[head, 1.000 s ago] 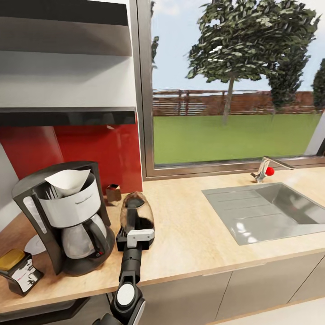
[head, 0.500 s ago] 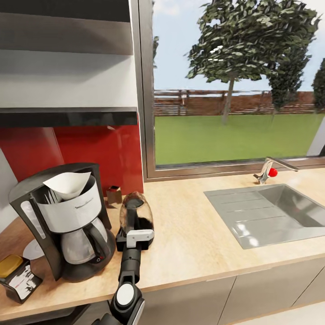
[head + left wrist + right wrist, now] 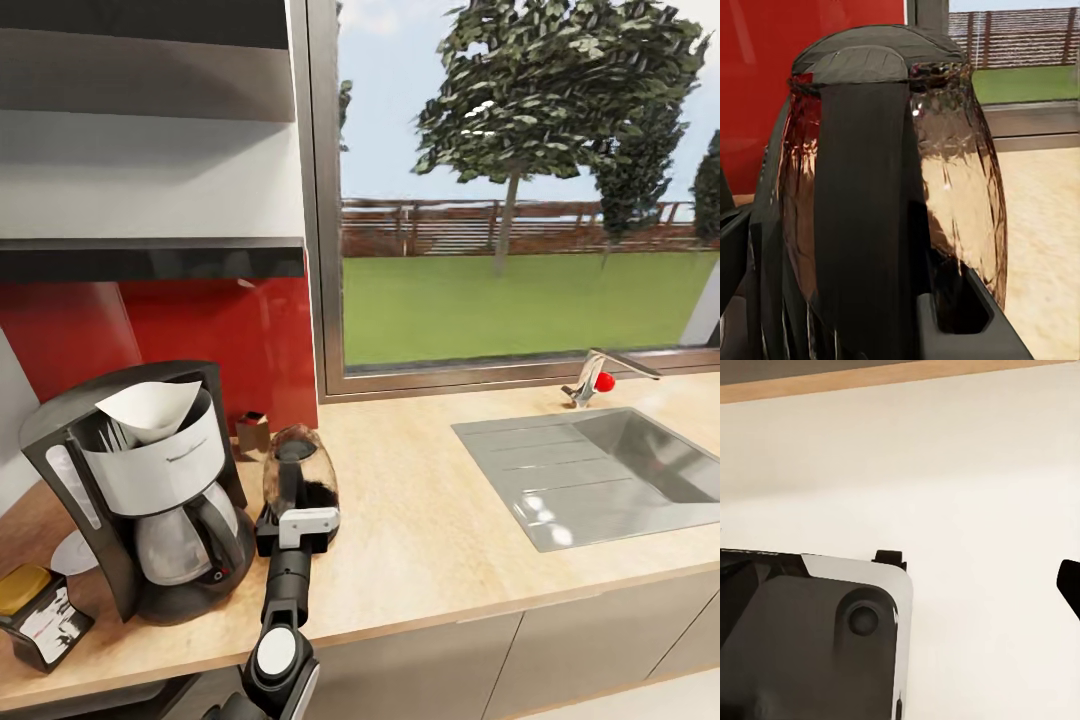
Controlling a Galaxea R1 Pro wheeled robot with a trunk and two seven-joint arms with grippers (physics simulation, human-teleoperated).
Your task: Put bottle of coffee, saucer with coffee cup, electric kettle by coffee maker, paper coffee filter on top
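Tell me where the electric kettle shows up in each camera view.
Head view: electric kettle stands lower left of centre on the countertop, just right of the coffee maker.
Left wrist view: kettle close up, handle facing the camera.
Right wrist view: not in it.
Shared landmark: red backsplash behind the kettle.

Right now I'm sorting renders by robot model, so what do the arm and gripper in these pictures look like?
In the head view the left arm is glossy black and built of rounded segments, with a pale grey oval panel near its lower joint. A light grey rectangular block sits at the wrist, behind the black left gripper. No cables or lettering can be made out.
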